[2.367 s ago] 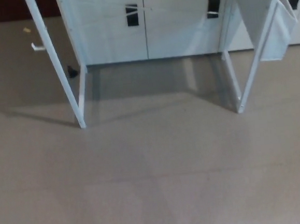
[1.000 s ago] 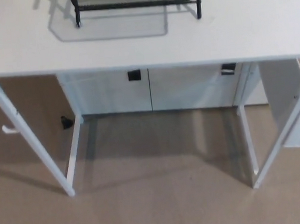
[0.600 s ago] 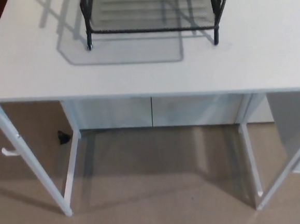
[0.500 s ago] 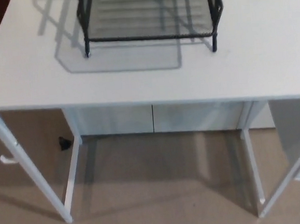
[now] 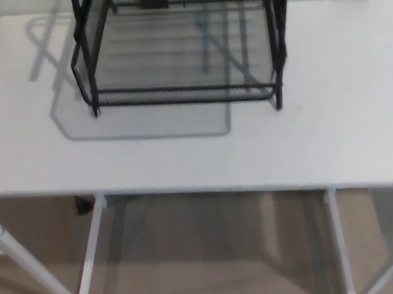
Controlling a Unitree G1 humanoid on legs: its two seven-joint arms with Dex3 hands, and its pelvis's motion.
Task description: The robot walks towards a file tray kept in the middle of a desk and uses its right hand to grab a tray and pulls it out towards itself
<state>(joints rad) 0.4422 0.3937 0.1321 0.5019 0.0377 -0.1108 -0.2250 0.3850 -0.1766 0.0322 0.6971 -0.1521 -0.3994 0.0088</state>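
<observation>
Hands both out of view (grip state unknown); camera has closed in, tray (image 5: pixel 179 60) now fills upper desk (image 5: pixel 331 129), so approach nearly complete, reach pending.

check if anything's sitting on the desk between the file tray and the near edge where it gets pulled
Nothing visible does. The white desk is bare from the front of the black file tray to its near edge; only the tray's shadow lies there. Neither hand is in view.

Head camera looks steeply down over desk (image 5: pixel 343 108)
</observation>
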